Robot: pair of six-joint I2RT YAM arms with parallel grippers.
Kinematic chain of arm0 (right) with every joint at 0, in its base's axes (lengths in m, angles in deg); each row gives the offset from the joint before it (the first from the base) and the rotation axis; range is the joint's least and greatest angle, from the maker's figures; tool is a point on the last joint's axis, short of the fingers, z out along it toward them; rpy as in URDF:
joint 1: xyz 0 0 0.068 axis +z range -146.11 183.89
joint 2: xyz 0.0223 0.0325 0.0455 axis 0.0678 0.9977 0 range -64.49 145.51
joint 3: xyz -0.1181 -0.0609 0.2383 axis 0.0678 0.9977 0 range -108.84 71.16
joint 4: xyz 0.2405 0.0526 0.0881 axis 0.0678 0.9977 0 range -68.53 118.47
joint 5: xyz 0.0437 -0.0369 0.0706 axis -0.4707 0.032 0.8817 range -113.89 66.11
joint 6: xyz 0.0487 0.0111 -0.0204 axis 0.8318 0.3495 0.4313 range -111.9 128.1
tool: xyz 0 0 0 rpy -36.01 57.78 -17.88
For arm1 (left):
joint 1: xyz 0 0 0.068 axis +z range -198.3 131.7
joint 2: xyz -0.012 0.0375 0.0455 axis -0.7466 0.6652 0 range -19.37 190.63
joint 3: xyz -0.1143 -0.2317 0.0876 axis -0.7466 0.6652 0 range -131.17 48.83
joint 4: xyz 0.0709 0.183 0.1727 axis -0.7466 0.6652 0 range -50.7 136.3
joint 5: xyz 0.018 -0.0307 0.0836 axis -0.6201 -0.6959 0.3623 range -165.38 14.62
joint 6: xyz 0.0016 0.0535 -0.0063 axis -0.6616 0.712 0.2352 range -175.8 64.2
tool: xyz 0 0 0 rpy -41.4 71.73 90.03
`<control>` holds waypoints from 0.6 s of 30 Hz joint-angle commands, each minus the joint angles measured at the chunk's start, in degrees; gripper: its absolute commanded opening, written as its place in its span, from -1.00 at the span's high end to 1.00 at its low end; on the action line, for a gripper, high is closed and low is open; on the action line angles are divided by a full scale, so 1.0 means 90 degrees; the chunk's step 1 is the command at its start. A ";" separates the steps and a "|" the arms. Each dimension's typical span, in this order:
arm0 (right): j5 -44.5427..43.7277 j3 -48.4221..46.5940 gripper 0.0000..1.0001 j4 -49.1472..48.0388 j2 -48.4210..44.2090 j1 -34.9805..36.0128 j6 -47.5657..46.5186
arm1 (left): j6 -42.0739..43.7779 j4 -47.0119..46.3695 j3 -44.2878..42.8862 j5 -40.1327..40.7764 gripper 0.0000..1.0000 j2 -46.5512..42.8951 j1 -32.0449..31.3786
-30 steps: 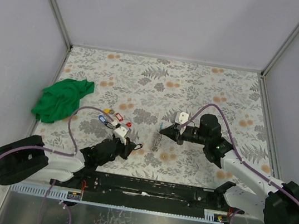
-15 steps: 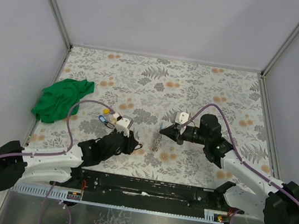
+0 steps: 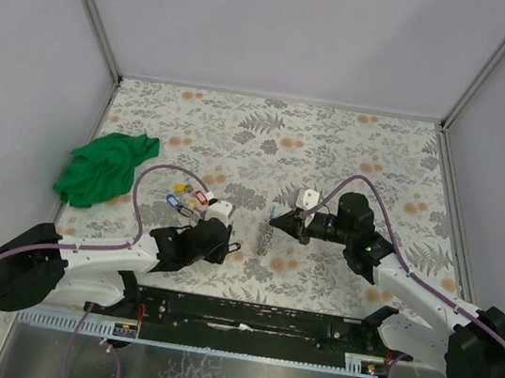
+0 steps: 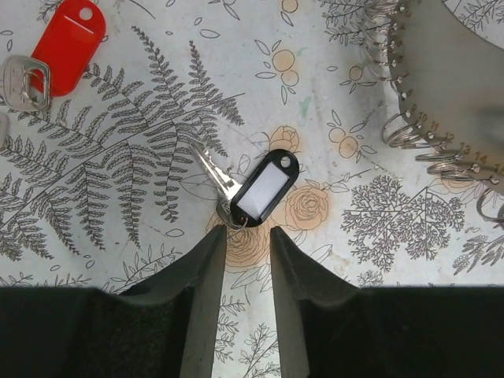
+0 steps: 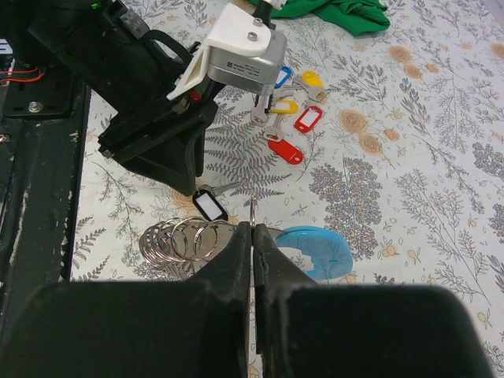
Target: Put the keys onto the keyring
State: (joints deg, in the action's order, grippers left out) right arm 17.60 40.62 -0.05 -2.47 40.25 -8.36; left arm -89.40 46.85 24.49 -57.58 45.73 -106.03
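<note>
A green cloth (image 3: 103,169) lies crumpled by the left edge of the table (image 3: 334,154), about halfway along that edge. Just right of it, towards the near edge, the keys (image 3: 187,196) lie in a loose cluster with red, yellow and blue tags; the right wrist view shows two red ones a little apart from the rest.

The left tool (image 4: 242,240) is low over the table just right of that cluster. Its jaws stand a little apart with nothing between them. A black-tagged key (image 4: 264,187) lies flat right in front of its tips, with the small ring at the tag's near end at the mouth of the gap and the blade pointing away to the left. A red-tagged key (image 4: 71,39) lies well apart from it.

Just right of the black-tagged key, near the middle of the table's near half, is the keyring (image 5: 185,236), a row of metal rings strung on a grey tapered holder (image 4: 457,71). A light-blue disc (image 5: 319,248) lies just beside the rings.

The right tool (image 5: 252,230) is over the rings and the disc with its jaws pressed together. A thin sliver of metal stands edge-on at its tips; I cannot tell whether it is a ring.
</note>
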 commanded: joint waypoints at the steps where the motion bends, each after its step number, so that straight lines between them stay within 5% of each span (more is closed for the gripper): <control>1: 0.0164 -0.0072 1.00 -0.0451 -0.0191 -0.0026 0.0053 | 0.0215 0.0179 -0.0330 -0.0080 0.41 0.0217 0.0019; 18: 0.0214 -0.0064 1.00 -0.0451 -0.0231 -0.0026 0.0053 | 0.0224 0.0748 -0.0984 -0.0392 0.56 0.1110 0.0170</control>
State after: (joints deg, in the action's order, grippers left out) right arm 17.73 40.62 -0.05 -2.53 40.25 -8.34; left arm -87.50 50.26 18.16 -60.64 55.39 -104.81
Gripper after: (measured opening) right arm 0.019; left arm 0.248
